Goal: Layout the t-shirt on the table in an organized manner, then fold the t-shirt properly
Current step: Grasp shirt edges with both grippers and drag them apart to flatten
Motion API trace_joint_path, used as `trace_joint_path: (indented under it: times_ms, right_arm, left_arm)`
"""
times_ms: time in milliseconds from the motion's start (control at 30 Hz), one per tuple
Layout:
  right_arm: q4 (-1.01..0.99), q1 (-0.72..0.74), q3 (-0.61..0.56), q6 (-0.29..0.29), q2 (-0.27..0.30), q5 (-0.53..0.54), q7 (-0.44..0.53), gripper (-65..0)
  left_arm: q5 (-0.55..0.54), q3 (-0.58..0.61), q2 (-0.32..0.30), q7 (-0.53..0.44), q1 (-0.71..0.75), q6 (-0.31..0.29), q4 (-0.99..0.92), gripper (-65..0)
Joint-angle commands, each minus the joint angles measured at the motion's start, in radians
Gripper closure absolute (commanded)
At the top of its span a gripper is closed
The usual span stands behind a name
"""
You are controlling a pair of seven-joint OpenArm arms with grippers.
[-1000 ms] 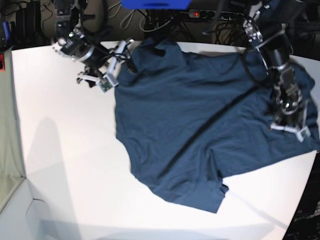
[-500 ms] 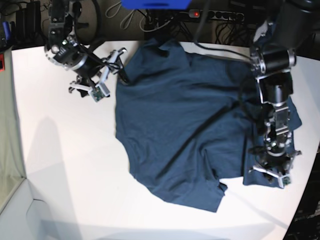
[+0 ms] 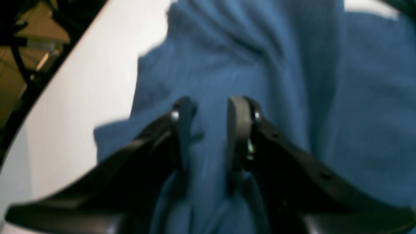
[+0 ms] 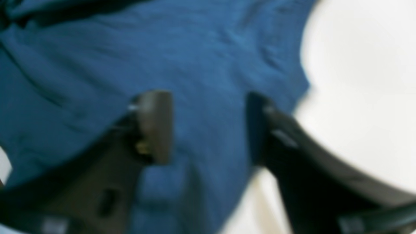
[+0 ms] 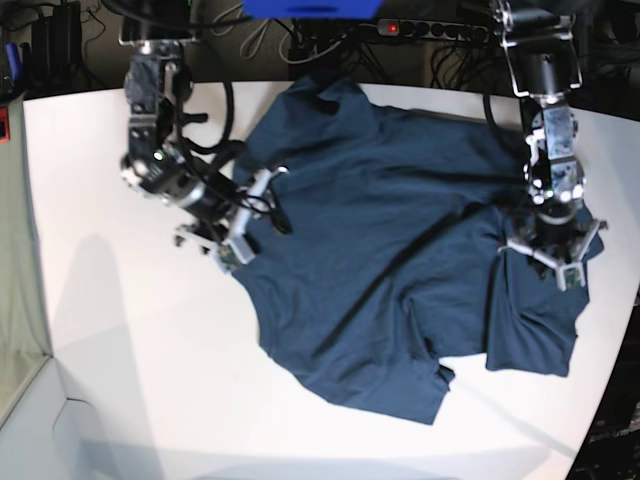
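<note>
Your left gripper (image 3: 208, 107) is part open over the t-shirt (image 5: 380, 240), right gripper (image 4: 208, 126) stands apart over it, white table (image 5: 130, 330) beside both

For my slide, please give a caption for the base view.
Two end effectors work on a rumpled navy t-shirt spread over the white table.

T-shirt (image 5: 390, 250) spread on bench (image 5: 130, 340), toward far right. Right claw (image 5: 243, 222) at its left edge; left claw (image 5: 548, 262) on its right part.
</note>
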Motion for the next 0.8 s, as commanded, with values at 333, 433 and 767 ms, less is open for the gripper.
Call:
trace_joint_path:
  times_ms: [333,433,767]
  right_arm:
    - [-0.401,0.202,0.000,0.006,0.037,0.011,0.040,0.0]
    - [-0.452,0.225,0.066,0.006,0.066,0.009,0.106,0.0]
    - [-0.636,0.354,0.115,-0.299,0.191,0.017,0.275,0.0]
  left_arm:
    - [0.003,-0.268,0.007,-0.024,0.026,0.001,0.094,-19.0]
    - [0.003,-0.294,0.005,-0.025,0.052,0.001,0.131,-19.0]
    - [0.002,-0.348,0.022,-0.025,0.170,0.001,0.273,-19.0]
